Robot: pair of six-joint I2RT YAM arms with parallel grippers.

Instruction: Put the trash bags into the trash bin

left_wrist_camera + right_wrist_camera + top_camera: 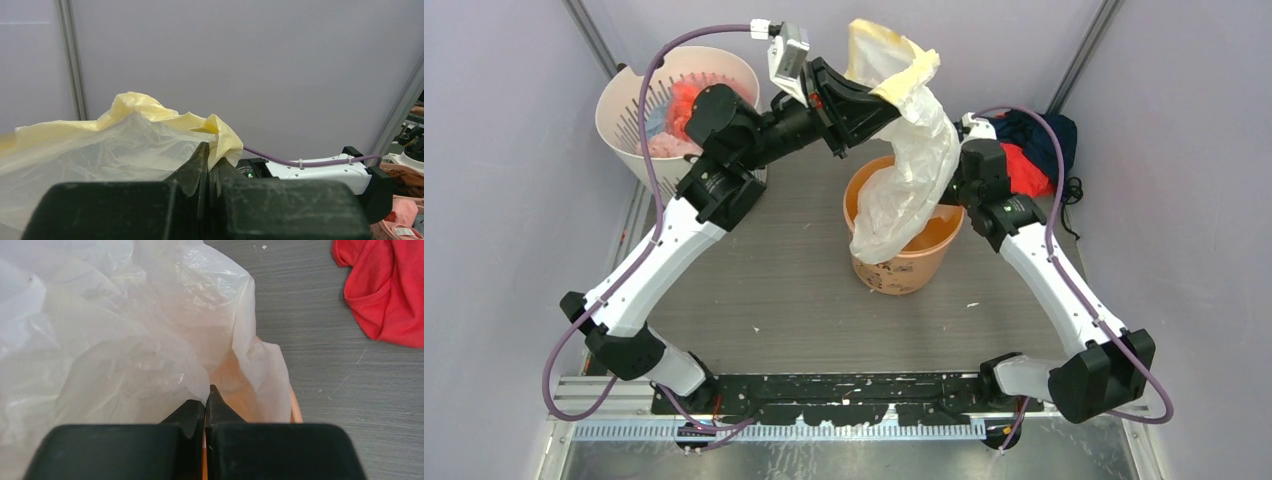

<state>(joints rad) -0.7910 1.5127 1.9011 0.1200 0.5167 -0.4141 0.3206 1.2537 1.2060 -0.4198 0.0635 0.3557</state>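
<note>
Overhead, a grey wood-grain surface (804,300) fills the floor of a pale lilac enclosure. Two white and black robot arms rise from its near edge. The left arm (654,260) reaches up and across toward the middle, and the right arm (1054,280) bends inward from the right.

Between them hangs the trash bag (914,150), a long, wrinkled, see-through film, pale yellow at its top edge. It is held high at the back centre and drapes downward. Its lower end reaches the mouth of the trash bin (909,270) and lies over the near-left rim.

At the back left stands a white slotted basket (624,130) holding red, pink and bluish bundles. The trash bin, a round orange bucket with a small print on its side, stands upright at mid-surface, right of centre. A red and navy cloth heap (1039,145) lies at the back right, well apart from the bin.

The left gripper (892,98) is fully closed, pinching the bag's yellow top edge. The right gripper (206,402) is also closed, and its tips rest against the film just above the bin's orange rim. Whether any film is caught between them cannot be told.
</note>
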